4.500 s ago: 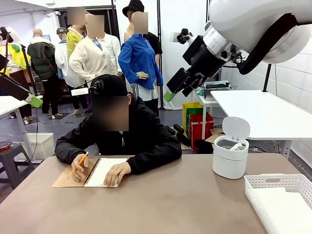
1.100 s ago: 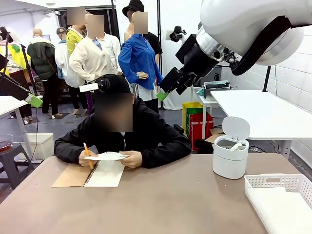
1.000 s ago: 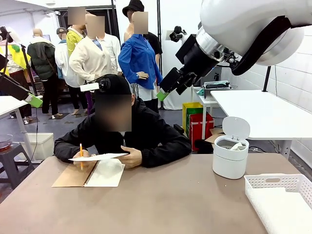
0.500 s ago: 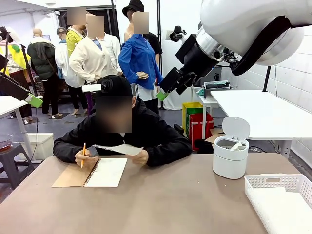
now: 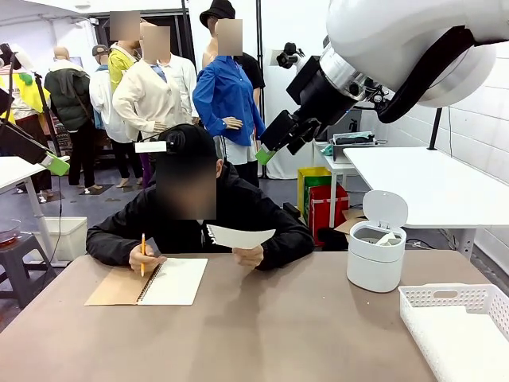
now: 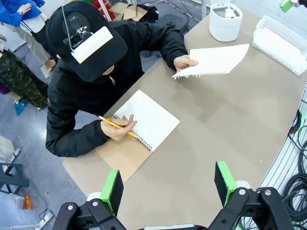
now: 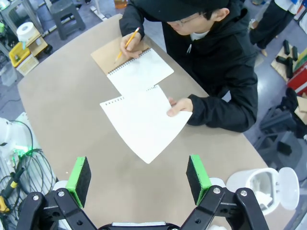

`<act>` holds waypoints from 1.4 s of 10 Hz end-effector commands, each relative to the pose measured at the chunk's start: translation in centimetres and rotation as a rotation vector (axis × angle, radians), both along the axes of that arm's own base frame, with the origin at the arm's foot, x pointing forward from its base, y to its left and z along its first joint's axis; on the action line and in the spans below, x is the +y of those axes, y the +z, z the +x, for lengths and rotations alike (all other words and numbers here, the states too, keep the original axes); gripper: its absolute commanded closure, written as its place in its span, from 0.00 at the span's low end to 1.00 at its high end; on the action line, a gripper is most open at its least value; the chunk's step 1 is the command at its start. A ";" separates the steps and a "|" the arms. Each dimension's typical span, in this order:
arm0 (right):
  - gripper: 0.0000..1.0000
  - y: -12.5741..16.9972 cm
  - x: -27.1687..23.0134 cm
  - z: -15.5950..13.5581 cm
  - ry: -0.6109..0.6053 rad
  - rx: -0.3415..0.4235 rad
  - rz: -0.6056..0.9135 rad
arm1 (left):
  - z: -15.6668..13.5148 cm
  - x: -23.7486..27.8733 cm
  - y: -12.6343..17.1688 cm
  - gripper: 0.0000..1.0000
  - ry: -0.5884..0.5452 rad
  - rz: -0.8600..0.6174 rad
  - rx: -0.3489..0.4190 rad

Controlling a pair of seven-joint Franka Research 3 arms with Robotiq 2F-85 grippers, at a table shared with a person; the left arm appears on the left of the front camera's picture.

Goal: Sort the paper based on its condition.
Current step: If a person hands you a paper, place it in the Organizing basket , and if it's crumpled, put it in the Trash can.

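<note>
A spiral-bound notebook (image 5: 173, 280) was observed lying open on the brown table (image 5: 270, 334), its tan cover folded out to the left. A yellow pencil (image 5: 143, 253) was held near its spiral edge. A white bin (image 5: 374, 267), lid raised, was noted near a white slotted basket (image 5: 445, 296).

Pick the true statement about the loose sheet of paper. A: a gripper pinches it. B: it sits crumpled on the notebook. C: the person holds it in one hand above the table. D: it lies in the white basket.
C: the person's hand grips the flat sheet by one edge, lifted off the table beside the notebook.
</note>
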State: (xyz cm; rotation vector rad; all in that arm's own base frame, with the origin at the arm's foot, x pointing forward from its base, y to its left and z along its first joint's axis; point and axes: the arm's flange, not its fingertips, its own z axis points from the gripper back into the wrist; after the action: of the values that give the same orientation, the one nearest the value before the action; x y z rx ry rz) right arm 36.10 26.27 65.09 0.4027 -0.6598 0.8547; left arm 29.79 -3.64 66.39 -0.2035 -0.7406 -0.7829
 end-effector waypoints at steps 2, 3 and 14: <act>0.00 -0.1 -0.1 0.0 0.005 0.007 -0.007 | 0.0 0.1 -0.1 0.00 0.004 -0.003 -0.004; 0.00 -0.1 -0.1 0.0 0.005 0.007 -0.007 | 0.0 0.1 -0.1 0.00 0.004 -0.003 -0.004; 0.00 -7.6 -5.1 4.7 -0.391 0.516 0.078 | 0.0 0.1 -0.1 0.00 0.004 -0.003 -0.004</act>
State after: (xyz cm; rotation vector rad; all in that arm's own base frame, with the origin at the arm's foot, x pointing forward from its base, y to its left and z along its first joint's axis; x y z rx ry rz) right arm 40.57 21.05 58.42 0.4647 -0.3382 0.4538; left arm 29.79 -3.64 66.39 -0.2035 -0.7408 -0.7829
